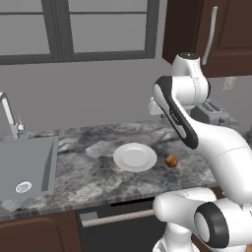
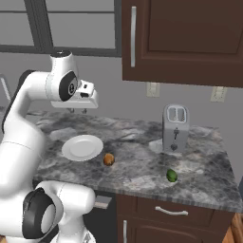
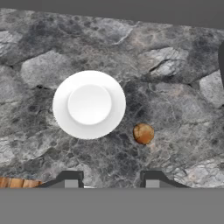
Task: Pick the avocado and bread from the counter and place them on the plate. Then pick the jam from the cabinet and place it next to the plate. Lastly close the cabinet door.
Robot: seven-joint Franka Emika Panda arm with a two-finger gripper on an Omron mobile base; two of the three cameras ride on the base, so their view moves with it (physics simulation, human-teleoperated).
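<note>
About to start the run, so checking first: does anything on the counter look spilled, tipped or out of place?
Nothing stands out. The plate lies flat and bare on the counter, the bread beside it, the avocado apart, the toaster upright. No spills.

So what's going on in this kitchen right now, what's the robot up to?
The white arm's two-finger gripper hangs open and empty above the grey marbled counter. The round white plate is bare. The small brown-orange bread chunk lies just beside it, and the tiny dark-green avocado sits further off, in front of the silver toaster. Nothing is picked up yet, and the dark wooden cabinet door is closed.
</note>
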